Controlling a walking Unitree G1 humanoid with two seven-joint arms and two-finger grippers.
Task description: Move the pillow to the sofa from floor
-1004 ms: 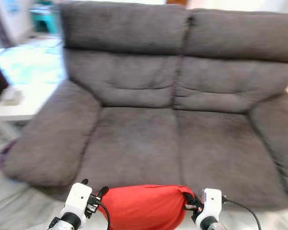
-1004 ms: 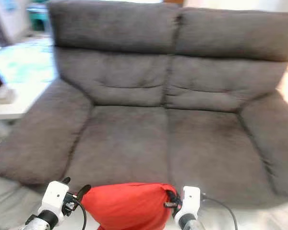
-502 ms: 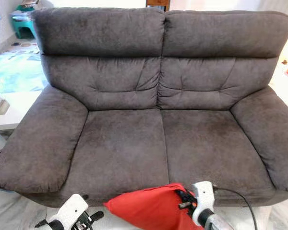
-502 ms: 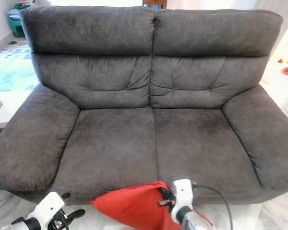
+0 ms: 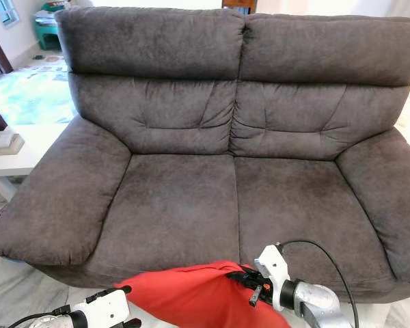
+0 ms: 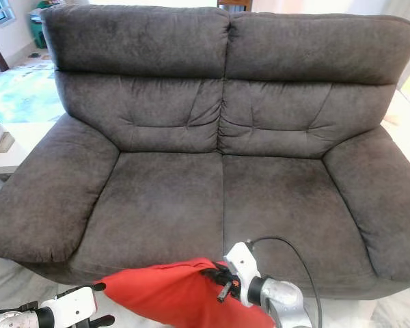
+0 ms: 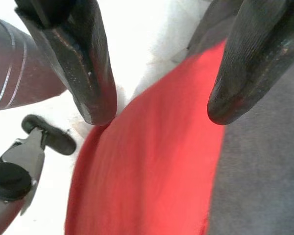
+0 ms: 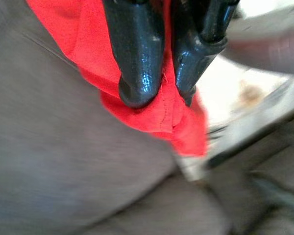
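The red pillow [image 5: 191, 295] hangs low in front of the dark grey sofa [image 5: 184, 198], just below the front edge of its seat. My right gripper [image 5: 246, 283] holds the pillow's right corner; in the right wrist view the gripper [image 8: 162, 95] is shut on a fold of the red cloth [image 8: 181, 127]. My left gripper [image 5: 128, 305] sits at the pillow's left end. In the left wrist view its fingers [image 7: 88, 73] stand apart, with the red pillow [image 7: 157, 161] beyond them and not pinched.
A white low table [image 5: 24, 158] with a small box [image 5: 7, 141] stands left of the sofa's armrest [image 5: 61, 198]. A pale blue rug [image 5: 27, 96] lies behind it. Marble floor [image 5: 14, 294] runs under the sofa's front.
One second ago only the right gripper held the pillow. The left gripper has since moved at about the same height. The right gripper still holds its corner. The camera has shifted too.
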